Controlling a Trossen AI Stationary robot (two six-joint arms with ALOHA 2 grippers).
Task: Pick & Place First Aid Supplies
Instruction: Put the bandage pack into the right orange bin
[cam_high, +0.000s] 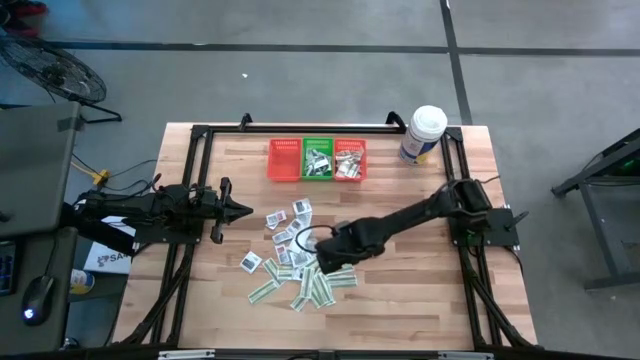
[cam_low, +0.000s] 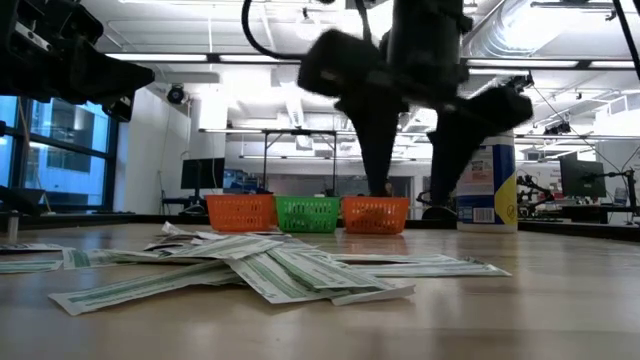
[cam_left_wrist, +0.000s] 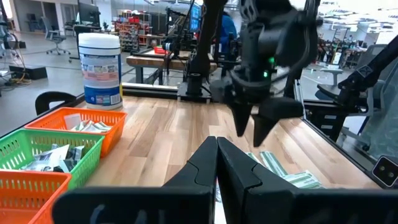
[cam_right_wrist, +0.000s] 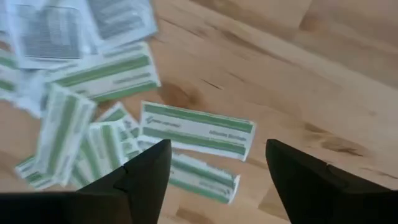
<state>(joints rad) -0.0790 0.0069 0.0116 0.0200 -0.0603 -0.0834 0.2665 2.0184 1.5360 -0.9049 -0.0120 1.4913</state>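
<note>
So the count: three mesh baskets in a row, two orange-red ones (cam_high: 284, 160) (cam_high: 350, 160) with one green basket (cam_high: 318, 160) between them. One white tub (cam_high: 423, 134). Two arms. Loose packets (cam_high: 300, 268) on the worktop, maybe twenty or so; they overlap too much to count exactly.

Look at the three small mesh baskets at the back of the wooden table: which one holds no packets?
The red mesh basket at the left end of the row in the high view; the green basket and the other red basket both hold packets.
</note>
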